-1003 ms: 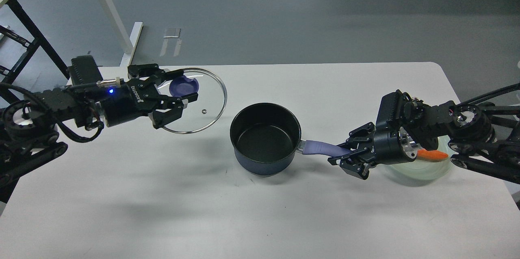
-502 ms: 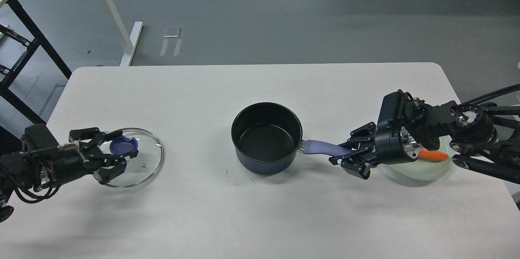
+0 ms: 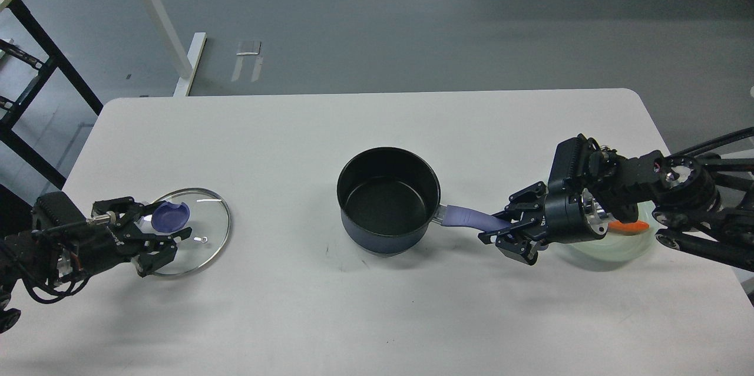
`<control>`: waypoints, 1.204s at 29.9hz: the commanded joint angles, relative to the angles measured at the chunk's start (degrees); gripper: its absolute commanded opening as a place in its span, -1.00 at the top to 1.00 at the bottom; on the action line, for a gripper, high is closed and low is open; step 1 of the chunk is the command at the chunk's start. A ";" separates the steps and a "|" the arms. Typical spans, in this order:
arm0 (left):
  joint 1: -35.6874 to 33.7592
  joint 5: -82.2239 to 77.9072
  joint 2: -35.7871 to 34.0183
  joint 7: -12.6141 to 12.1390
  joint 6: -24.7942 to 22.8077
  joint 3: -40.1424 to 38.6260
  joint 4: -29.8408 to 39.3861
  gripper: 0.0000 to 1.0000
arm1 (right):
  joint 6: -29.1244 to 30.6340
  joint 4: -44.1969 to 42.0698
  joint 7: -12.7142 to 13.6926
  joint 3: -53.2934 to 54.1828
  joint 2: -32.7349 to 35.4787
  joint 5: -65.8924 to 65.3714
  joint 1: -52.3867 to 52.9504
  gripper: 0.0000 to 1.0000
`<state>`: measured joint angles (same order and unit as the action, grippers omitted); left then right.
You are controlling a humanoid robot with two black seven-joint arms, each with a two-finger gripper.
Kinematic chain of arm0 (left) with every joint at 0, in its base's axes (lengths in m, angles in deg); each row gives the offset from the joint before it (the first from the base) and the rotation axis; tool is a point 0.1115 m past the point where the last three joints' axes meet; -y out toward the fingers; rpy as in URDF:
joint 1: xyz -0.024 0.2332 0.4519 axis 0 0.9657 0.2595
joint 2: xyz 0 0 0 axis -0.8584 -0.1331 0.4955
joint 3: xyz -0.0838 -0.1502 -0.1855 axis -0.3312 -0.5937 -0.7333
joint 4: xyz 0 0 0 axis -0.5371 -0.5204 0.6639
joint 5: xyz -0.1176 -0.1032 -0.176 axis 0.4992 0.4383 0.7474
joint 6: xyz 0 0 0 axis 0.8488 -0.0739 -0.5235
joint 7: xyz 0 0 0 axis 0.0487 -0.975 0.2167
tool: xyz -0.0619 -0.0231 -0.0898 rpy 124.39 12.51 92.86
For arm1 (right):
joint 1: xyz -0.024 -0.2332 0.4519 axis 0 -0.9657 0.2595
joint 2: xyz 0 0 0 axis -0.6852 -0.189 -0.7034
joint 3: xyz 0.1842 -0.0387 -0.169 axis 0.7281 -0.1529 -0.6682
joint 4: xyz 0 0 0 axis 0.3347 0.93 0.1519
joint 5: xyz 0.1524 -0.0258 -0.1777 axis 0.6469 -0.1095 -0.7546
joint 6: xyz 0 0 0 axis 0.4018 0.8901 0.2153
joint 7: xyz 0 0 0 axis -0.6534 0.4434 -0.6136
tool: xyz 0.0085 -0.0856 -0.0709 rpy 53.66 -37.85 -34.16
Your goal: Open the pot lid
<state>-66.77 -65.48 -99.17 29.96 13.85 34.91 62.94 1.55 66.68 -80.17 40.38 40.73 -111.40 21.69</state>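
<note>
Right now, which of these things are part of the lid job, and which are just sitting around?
Part of the job:
- pot, open
- glass lid, at the left gripper
- pot handle, held by the right gripper

Lying about:
- pale plate with an orange item, behind the right arm

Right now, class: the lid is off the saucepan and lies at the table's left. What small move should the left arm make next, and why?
Probably draw the left gripper back and up, away from the glass lid. The lid looks flat on the white table, well clear of the open saucepan, and the fingers appear spread around its blue knob, not clamping it. The right gripper grips the saucepan handle.
</note>
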 commanded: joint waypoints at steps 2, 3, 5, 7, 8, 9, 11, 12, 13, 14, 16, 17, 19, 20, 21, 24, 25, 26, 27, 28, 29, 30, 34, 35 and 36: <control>-0.66 0.28 -0.10 -0.01 0.19 -0.18 0.76 -0.93 | 0.01 0.00 0.01 -0.07 0.03 -0.01 0.03 0.35; -0.74 0.54 -0.19 -0.01 0.19 -0.18 0.94 -0.94 | 0.01 0.00 0.01 -0.07 0.03 -0.01 0.03 0.35; -0.83 1.68 -0.28 -0.01 0.19 -0.18 1.20 -0.95 | 0.01 0.00 0.01 -0.07 0.03 -0.01 0.03 0.35; -1.10 2.82 -0.54 -0.01 0.19 -0.18 1.72 -0.95 | 0.01 0.00 0.01 -0.07 0.03 -0.01 0.03 0.35; -1.18 3.44 -0.80 -0.01 0.19 -0.27 2.34 -0.96 | 0.01 0.00 0.01 -0.07 0.03 -0.01 0.03 0.34; -1.45 4.23 -1.15 -0.01 0.19 -0.27 3.56 -0.96 | 0.01 0.00 0.01 -0.07 0.03 -0.01 0.03 0.34; -2.41 5.81 -2.55 -0.01 0.19 -0.27 6.20 -0.96 | 0.01 0.00 0.01 -0.07 0.03 -0.01 0.11 0.34; -2.94 6.60 -3.43 -0.01 0.19 -0.27 7.78 -0.96 | 0.01 0.00 0.01 -0.07 0.03 -0.01 0.11 0.34; -3.55 7.74 -4.57 -0.01 0.19 -0.36 9.79 -0.96 | 0.01 0.00 0.01 0.01 0.03 -0.01 0.03 0.33; -4.34 9.32 -5.89 -0.01 0.19 -0.62 12.08 -0.96 | 0.01 0.00 0.01 -0.07 0.03 -0.01 0.03 0.33; -6.36 14.14 -8.09 -0.01 0.19 -1.23 15.95 -0.96 | 0.01 0.00 0.01 -0.07 0.03 -0.01 0.03 0.32; -7.85 17.82 -8.79 -0.01 -1.42 -1.24 17.79 -0.96 | 0.01 0.00 0.01 -0.07 0.03 -0.01 0.03 0.32; -11.18 25.99 -9.68 -0.01 -6.42 -1.24 19.65 -0.97 | 0.01 0.00 0.01 -0.07 0.03 -0.01 0.03 0.31; -12.94 30.21 -9.94 -0.01 -9.15 -1.24 20.09 -0.98 | 0.01 0.00 0.01 -0.07 0.03 -0.01 0.11 0.31; -15.05 35.04 -10.12 -0.01 -12.48 -1.32 20.18 -0.98 | 0.01 0.00 0.01 -0.07 0.03 -0.01 0.03 0.28; -19.98 51.02 -10.03 -0.01 -22.41 -1.67 19.57 -0.98 | 0.01 0.00 0.01 0.01 0.03 -0.01 0.03 0.26; -20.95 56.65 -10.03 -0.01 -25.75 -1.85 19.22 -0.98 | 0.01 0.00 0.01 -0.07 0.03 -0.01 0.11 0.25; -21.31 62.88 -9.94 -0.01 -28.92 -1.85 18.61 -0.98 | 0.01 0.00 0.01 0.01 0.03 -0.01 0.03 0.20; -21.31 67.73 -9.94 -0.01 -31.47 -1.85 17.47 -0.98 | 0.01 0.00 0.01 0.01 0.03 -0.01 0.11 0.15; -21.40 72.74 -9.68 -0.01 -33.85 -1.85 16.16 -0.98 | 0.01 0.00 0.01 0.01 0.03 -0.01 0.11 0.06; -21.31 76.01 -9.51 -0.01 -35.26 -1.77 15.10 -0.98 | 0.01 0.00 0.01 0.01 0.03 -0.01 0.11 0.00; -21.31 79.00 -9.33 -0.01 -36.67 -1.76 14.22 -0.98 | 0.01 0.00 0.01 0.01 0.03 -0.01 0.11 -0.07; -20.87 83.51 -9.42 -0.01 -38.70 -1.68 12.28 -0.98 | 0.10 0.26 0.01 0.01 0.03 1.48 0.46 -0.61; -20.87 83.51 -9.50 -0.01 -38.79 -1.68 12.19 -0.98 | 0.10 0.43 0.01 0.01 0.03 2.71 0.81 -0.78; -20.87 83.60 -9.50 -0.01 -38.88 -1.68 12.19 -0.98 | 0.18 0.52 0.01 0.10 0.12 4.02 1.08 -0.96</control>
<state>-87.76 17.21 -108.60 29.94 -24.47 33.21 75.61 1.59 66.86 -80.15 40.40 40.76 -110.10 22.12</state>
